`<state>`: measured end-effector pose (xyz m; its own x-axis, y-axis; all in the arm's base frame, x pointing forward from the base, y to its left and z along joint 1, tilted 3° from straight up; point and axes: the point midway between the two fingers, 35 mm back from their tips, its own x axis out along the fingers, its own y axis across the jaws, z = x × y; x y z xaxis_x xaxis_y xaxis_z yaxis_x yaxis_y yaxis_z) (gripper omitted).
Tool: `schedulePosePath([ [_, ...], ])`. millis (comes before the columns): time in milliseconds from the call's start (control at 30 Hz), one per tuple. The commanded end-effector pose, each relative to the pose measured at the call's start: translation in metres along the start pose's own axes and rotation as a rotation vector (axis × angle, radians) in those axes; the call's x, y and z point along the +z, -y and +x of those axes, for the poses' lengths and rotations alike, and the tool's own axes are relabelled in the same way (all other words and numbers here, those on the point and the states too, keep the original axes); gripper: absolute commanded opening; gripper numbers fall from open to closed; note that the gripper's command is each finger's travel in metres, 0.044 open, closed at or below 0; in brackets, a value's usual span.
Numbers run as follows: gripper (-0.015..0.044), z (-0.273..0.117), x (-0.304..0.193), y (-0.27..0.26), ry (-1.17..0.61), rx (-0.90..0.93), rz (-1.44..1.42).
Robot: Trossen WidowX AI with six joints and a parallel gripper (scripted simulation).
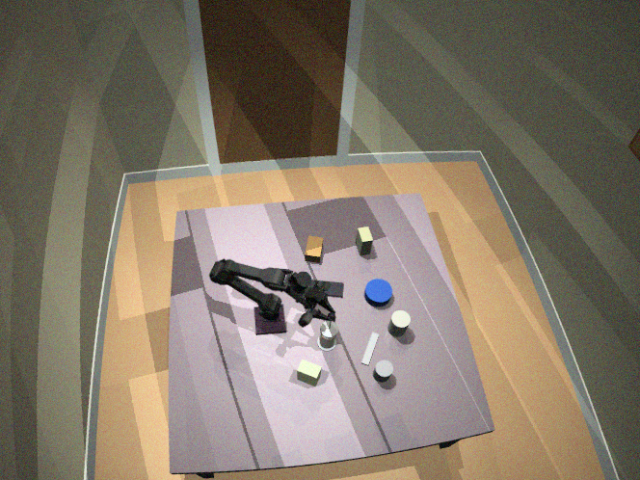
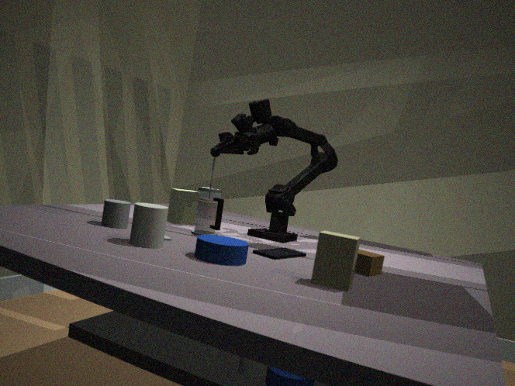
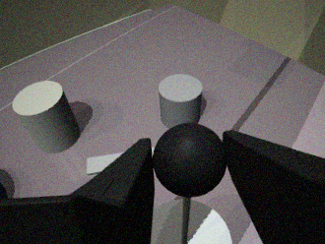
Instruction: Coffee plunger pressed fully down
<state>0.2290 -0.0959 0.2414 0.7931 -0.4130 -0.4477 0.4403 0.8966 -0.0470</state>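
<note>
The coffee press stands upright on the table, a clear cylinder with a pale lid and a black handle. Its plunger is up: a long stretch of thin rod shows between lid and knob. My gripper is shut on the round black plunger knob, with one finger on each side, high above the lid. In the wrist view the press is seen from above, partly behind the knob and fingers. In the top view the fingers largely hide the knob.
A yellow-green block stands near the press. A pale flat bar, a grey cylinder, a whitish cylinder and a blue disc lie beyond it. An orange block and another yellowish block stand farther off.
</note>
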Motion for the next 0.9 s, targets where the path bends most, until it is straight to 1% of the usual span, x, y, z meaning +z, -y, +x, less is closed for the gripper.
schedulePosePath([
  [0, 0.0121, 0.012, -0.022, 0.0, -0.055, 0.0, -0.01],
  [867, 0.0121, 0.034, -0.058, 0.0, -0.055, -0.001, -0.011],
])
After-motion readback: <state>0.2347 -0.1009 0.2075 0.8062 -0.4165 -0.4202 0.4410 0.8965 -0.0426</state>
